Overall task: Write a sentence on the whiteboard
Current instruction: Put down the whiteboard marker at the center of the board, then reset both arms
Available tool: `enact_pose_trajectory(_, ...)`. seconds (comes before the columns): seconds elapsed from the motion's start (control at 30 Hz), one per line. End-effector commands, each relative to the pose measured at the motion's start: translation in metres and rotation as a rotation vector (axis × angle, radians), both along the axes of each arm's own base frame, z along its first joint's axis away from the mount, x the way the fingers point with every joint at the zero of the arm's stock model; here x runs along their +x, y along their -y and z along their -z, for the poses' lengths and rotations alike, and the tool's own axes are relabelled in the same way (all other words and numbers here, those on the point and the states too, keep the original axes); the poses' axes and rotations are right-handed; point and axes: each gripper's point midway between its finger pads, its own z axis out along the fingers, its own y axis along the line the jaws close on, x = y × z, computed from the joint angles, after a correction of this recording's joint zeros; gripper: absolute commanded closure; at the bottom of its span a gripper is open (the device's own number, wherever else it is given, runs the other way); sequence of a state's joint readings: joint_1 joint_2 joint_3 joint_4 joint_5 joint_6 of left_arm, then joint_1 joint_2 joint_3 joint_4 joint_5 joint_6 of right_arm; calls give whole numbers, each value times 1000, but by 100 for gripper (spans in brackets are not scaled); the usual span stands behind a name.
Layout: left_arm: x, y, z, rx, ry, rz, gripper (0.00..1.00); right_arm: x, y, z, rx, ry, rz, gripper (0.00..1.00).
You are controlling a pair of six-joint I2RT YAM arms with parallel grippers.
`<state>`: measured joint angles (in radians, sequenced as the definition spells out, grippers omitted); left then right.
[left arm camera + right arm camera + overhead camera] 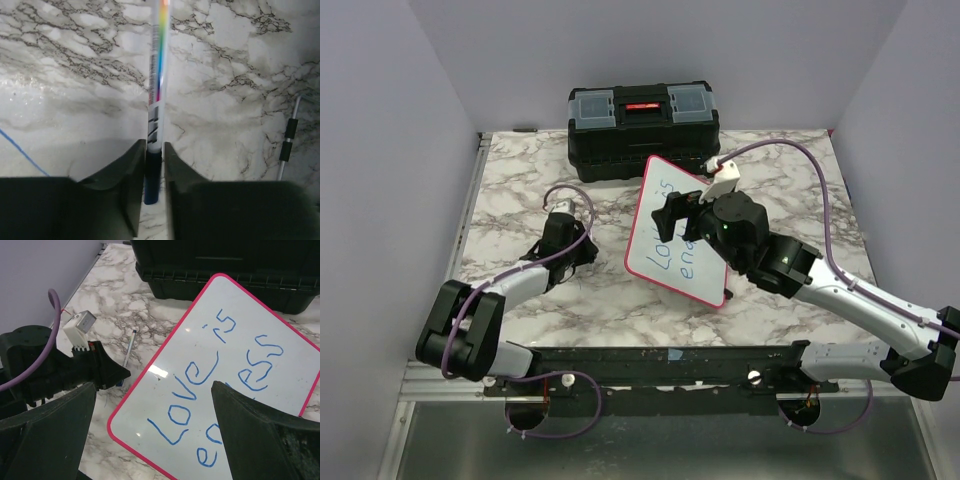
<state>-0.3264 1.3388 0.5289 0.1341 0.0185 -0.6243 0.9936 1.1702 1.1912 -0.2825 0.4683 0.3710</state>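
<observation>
Whiteboard [648,215]: sitting near the middle of the marble table [520,180], turned corner-on to the arms, showing a glossy white face inside a thin pink-red frame.
Sentence [198,374]: running in loose, slanted blue letters, reading "Love is" above and "en", then "ess", below, with the letters between hiding behind a finger.
Left claw [154,150]: clamping on a marker [157,85], left of the board and apart from it, pointing the pen along the marble.
Marker look: showing a white barrel with a rainbow stripe, its dark blue end sitting between the fingers.
Right claw [154,385]: hanging over the board with fingers spread wide apart.
Top view only: taking in both arms and the black toolbox [642,130] standing behind the board.
Right wrist view only: making the words legible and catching a thin stick [129,347] lying on the marble just left of the board.
Left wrist view only: revealing the grip on the pen.
</observation>
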Motion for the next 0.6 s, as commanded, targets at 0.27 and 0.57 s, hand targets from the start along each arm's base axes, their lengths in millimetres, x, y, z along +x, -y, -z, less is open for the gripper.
enact_pose_trajectory(0.27,29,-1,-25,-18,89,-63,1,5,29,-2,3,35,129,0)
enact_pose_trajectory(0.57,22,-33,-93,99,271,-115,2,6,34,-4,-8,57,139,0)
